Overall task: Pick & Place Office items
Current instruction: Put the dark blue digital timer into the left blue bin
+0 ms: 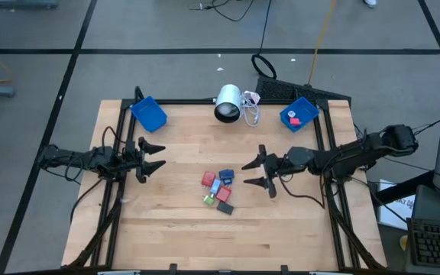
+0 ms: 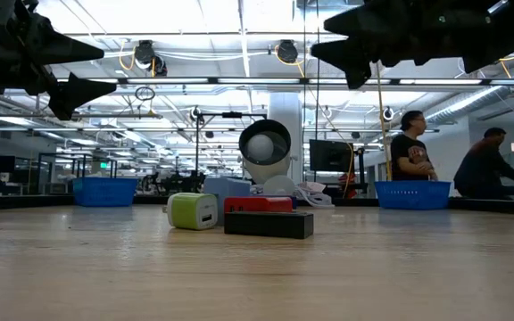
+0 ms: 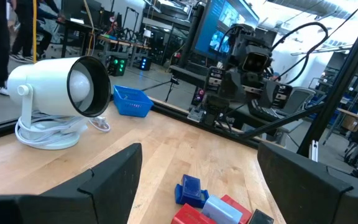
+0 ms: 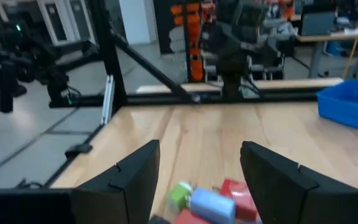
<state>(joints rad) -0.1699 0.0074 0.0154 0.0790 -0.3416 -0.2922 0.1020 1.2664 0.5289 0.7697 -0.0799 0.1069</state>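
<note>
The office items (image 1: 218, 190) lie in a small cluster on the wooden table's middle: red, blue, green and dark grey blocky pieces, resting flat. In the low view a green piece (image 2: 193, 211), a red one (image 2: 257, 204) and a dark bar (image 2: 269, 224) show. My right gripper (image 1: 255, 173) hovers open just right of the cluster, fingers pointing left; its wrist view shows the pieces (image 4: 211, 203) ahead. My left gripper (image 1: 154, 156) is open near the table's left side, above the surface, well left of the pieces (image 3: 207, 205).
A blue bin (image 1: 149, 114) sits at the far left corner. Another blue bin (image 1: 299, 114) at the far right holds a red piece. A white cylindrical lamp (image 1: 228, 104) with cable stands at the far edge. People (image 2: 415, 150) stand beyond the table.
</note>
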